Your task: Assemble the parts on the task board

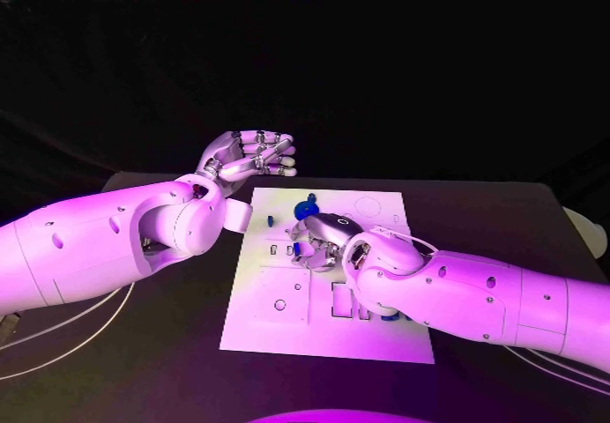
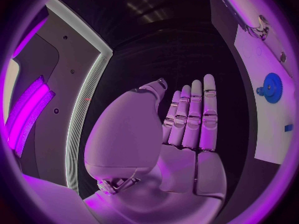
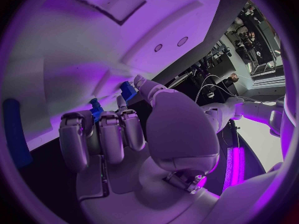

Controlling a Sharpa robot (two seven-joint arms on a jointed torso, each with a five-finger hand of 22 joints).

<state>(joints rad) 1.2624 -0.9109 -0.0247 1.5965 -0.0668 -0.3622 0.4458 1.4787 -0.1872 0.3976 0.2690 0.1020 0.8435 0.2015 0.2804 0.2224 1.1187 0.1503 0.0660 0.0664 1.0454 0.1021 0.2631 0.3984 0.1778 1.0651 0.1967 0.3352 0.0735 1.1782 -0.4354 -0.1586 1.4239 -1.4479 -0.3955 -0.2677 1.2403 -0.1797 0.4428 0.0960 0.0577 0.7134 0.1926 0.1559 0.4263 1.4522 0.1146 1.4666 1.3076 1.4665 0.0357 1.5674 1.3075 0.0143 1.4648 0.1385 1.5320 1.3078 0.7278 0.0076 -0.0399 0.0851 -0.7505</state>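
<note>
Busy fitting small blue parts [image 1: 295,249] near the middle of the white board [image 1: 318,330], right hand [image 1: 321,240] curled down holding one, left hand [image 1: 250,155] wide and empty off the board's 11 o'clock corner, blue gear [image 1: 305,210] toward 12 o'clock; next, probably pressing the part straight into its slot.

Your right hand [image 1: 325,240] covers the board's [image 1: 318,330] middle. Whether it grips the small blue part [image 3: 129,90] at its fingertips cannot be told. Right forearm hides part of the board's right side.

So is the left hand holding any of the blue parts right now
No, the left hand is bare, its fingers straight and together, apart from the blue gear on the task board.
</note>
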